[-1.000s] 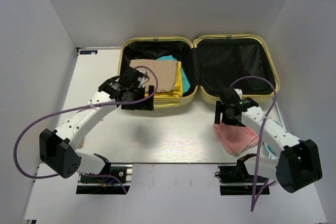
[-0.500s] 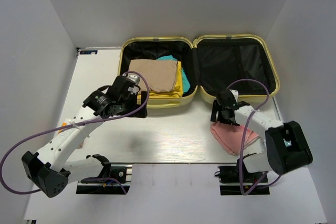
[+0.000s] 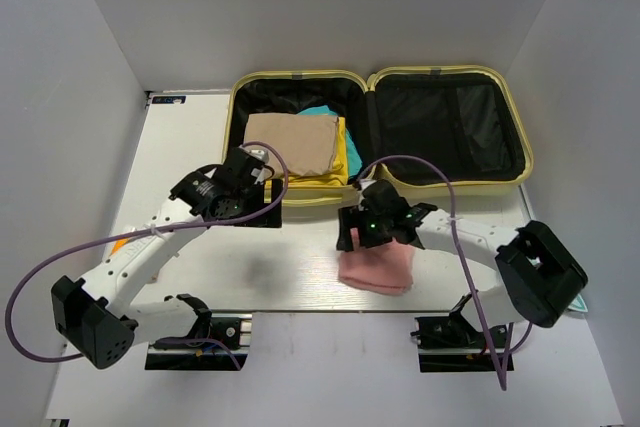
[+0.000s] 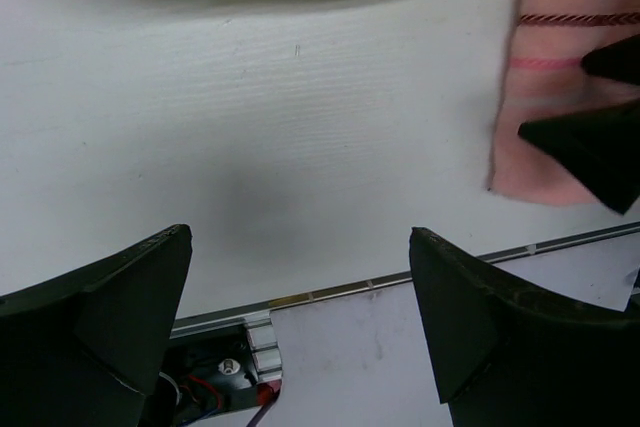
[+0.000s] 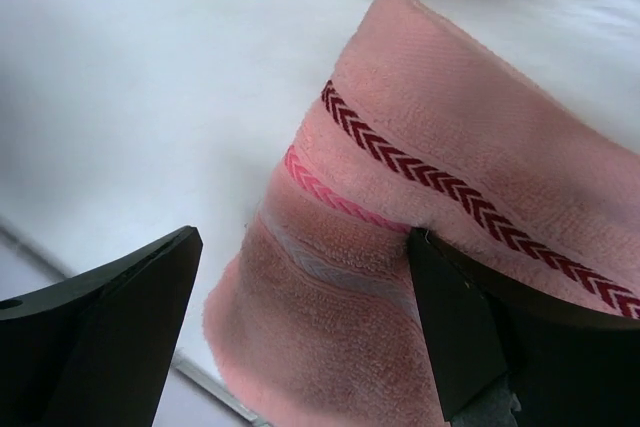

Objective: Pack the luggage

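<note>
The luggage (image 3: 490,184) is lying opened flat at the far side of the counter (image 3: 290,262), and both halves are showing their black lining. In its left half a folded beige cloth (image 3: 295,142) is resting on a yellow cloth (image 3: 347,162), and a teal cloth (image 3: 318,110) is peeking out behind them. A pink towel (image 3: 378,269) is lying close to the counter's near edge, a little right of the middle. I am seeing the right jaws standing wide open just over this towel, gripping nothing. The left jaws are also hanging wide open, over the counter on the near side of the luggage's left half.
</note>
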You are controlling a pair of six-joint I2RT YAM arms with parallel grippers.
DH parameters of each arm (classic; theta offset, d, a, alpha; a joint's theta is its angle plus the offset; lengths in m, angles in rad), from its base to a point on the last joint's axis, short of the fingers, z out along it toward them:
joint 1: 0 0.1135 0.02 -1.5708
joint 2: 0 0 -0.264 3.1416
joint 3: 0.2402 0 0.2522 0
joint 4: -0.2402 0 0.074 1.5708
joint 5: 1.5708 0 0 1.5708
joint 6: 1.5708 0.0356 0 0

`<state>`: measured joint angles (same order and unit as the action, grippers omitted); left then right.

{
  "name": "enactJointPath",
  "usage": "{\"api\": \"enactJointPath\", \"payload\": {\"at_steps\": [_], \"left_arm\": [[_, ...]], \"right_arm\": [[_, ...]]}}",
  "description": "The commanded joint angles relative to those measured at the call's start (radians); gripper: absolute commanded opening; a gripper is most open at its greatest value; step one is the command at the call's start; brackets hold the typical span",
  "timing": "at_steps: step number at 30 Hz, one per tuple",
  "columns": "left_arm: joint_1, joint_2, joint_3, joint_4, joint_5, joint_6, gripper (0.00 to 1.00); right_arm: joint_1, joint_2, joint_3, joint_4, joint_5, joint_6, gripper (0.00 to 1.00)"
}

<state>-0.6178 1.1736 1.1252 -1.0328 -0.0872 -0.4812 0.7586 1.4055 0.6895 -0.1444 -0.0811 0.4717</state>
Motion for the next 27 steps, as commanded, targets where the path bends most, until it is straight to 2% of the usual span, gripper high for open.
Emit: {"api": "enactJointPath", "payload": {"at_steps": [1,5,7,8,9,10,11,12,14,19,25,27], "left_arm": [[-0.014,0.004,-0.033,0.026,0.035,-0.036,1.0],[-0.074,0.021,-0.061,0.066,0.052,-0.054,1.0],[-0.118,0.044,-0.073,0.089,0.049,-0.068,1.0],[-0.134,0.055,-0.074,0.097,0.047,-0.094,1.0],[-0.148,0.075,-0.077,0.106,0.037,-0.102,1.0],[-0.198,0.09,-0.079,0.123,0.023,-0.14,1.0],[-0.213,0.125,-0.082,0.141,0.003,-0.207,1.0],[-0.227,0.135,-0.085,0.17,-0.058,-0.249,1.0],[-0.278,0.196,-0.119,0.285,-0.052,-0.351,1.0],[-0.315,0.332,-0.168,0.528,0.012,-0.48,1.0],[-0.335,0.406,-0.31,0.966,0.119,-0.557,1.0],[-0.347,0.432,-0.357,1.005,0.144,-0.577,1.0]], "right_arm": [[0.082,0.035,0.08,-0.027,-0.19,0.004,0.9],[0.09,-0.101,0.117,-0.079,-0.16,-0.001,0.9],[0.084,-0.154,0.126,-0.139,-0.018,0.007,0.9],[0.078,-0.224,0.146,-0.262,0.044,0.019,0.9],[0.073,-0.241,0.159,-0.312,0.237,0.03,0.9],[0.071,-0.256,0.185,-0.36,0.301,0.062,0.9],[0.056,-0.305,0.191,-0.491,0.428,0.086,0.9],[0.048,-0.321,0.197,-0.541,0.537,0.108,0.9],[0.025,-0.394,0.193,-0.645,0.643,0.182,0.9],[-0.005,-0.531,0.139,-0.698,0.682,0.205,0.9],[-0.022,-0.594,0.105,-0.747,0.695,0.2,0.9],[-0.025,-0.609,0.1,-0.745,0.695,0.2,0.9]]}}
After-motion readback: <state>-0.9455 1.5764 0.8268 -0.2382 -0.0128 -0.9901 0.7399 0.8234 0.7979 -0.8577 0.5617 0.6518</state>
